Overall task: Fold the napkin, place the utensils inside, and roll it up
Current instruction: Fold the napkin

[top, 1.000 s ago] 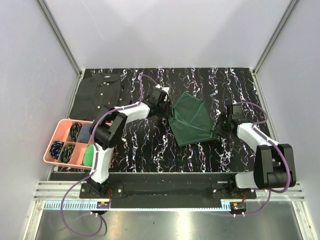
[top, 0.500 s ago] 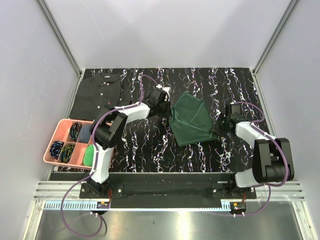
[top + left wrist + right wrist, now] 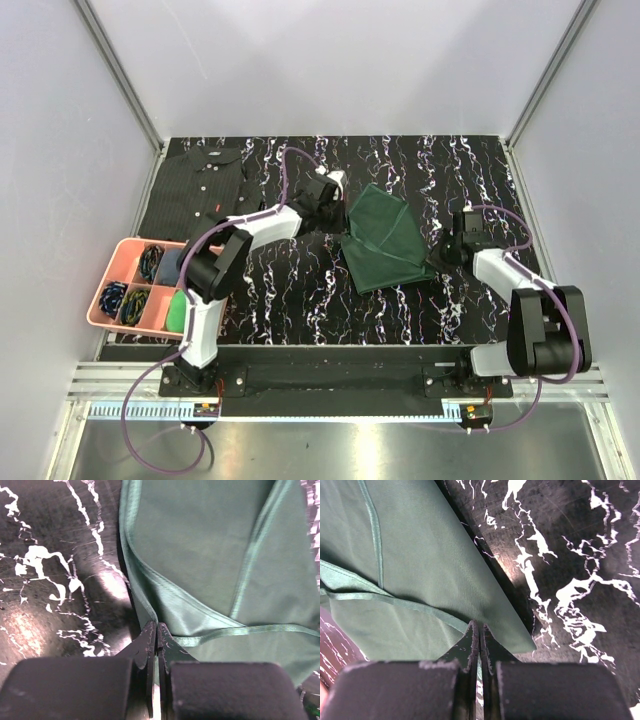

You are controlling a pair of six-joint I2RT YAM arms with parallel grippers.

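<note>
Change since the earlier frame: both hands have closed, and the left has edged a little rightward against the cloth.

Left hand point(image 3: 156, 630): fingertips pressed together, pinching the hem of the napkin point(image 3: 383, 240) at its left edge, low centre of the left wrist view.

Right hand point(image 3: 479, 630): fingertips pressed together on the napkin's right edge, just beside a corner. Whether either pinch takes one layer or two cannot be told.

Napkin: dark green and partly folded, with overlapping layers and hems showing. It lies centre-right of the tabletop point(image 3: 300, 290), between the two hands.

Fork: not made out in any view.

Handling note, as judgement: raise both pinched edges together and level, keeping the cloth lightly taut between them. Carry the fold over so hem meets hem. Avoid dragging the lower layer across the tabletop or letting one side lead.
</note>
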